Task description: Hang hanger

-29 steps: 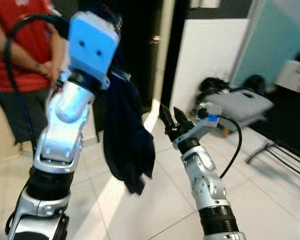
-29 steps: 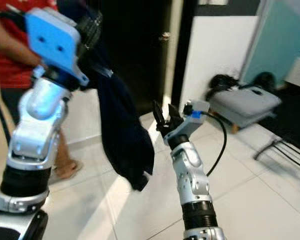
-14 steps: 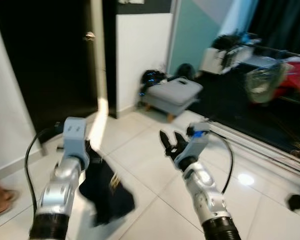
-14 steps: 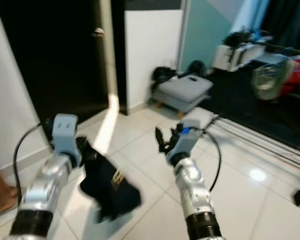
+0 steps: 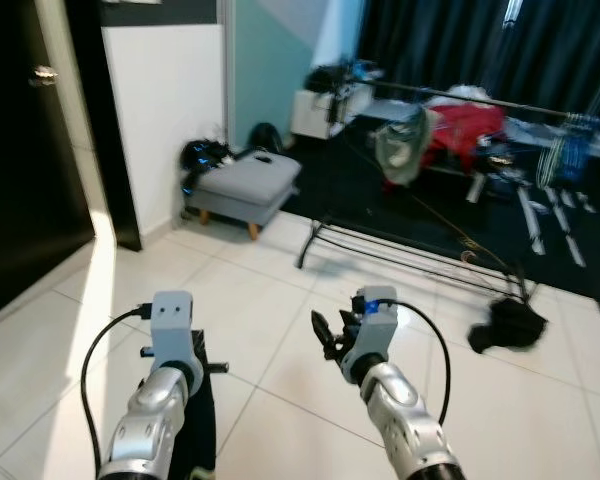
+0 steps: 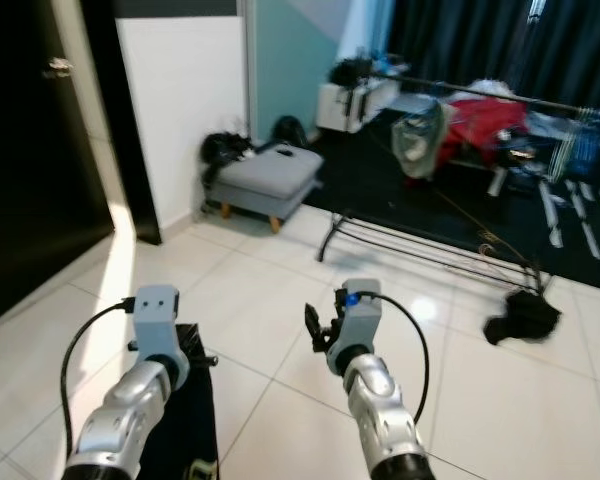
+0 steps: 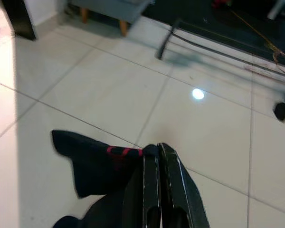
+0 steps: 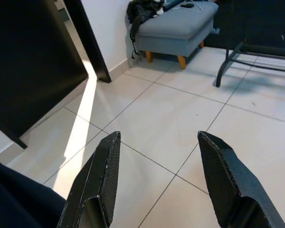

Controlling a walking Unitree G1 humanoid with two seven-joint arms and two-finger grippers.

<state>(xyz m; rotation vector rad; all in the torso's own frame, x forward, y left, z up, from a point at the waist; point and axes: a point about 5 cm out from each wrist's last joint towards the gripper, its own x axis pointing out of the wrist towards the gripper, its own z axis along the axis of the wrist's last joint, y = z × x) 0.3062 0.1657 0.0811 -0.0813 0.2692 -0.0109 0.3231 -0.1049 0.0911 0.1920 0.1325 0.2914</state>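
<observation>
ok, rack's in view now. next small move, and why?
Probably step forward toward the clothes rack. The left claw is shut on the dark garment hanging low, the rack stands across open tiles beyond reach, and the right claw is open and free.

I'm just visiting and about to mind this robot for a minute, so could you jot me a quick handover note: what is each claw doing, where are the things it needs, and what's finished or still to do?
Left gripper: fingers pressed shut on a dark garment that hangs beside the arm, above the tiled floor. I cannot make out the hanger itself.
Right gripper: open, holding nothing, raised in front of the robot.
Clothes rack: across the room by the dark curtains, already carrying some clothes. A grey footstool stands by the wall, and a dark bundle lies on the floor near the rack.
Done: garment is in hand.
Left: walk to the rack and hang it.
</observation>
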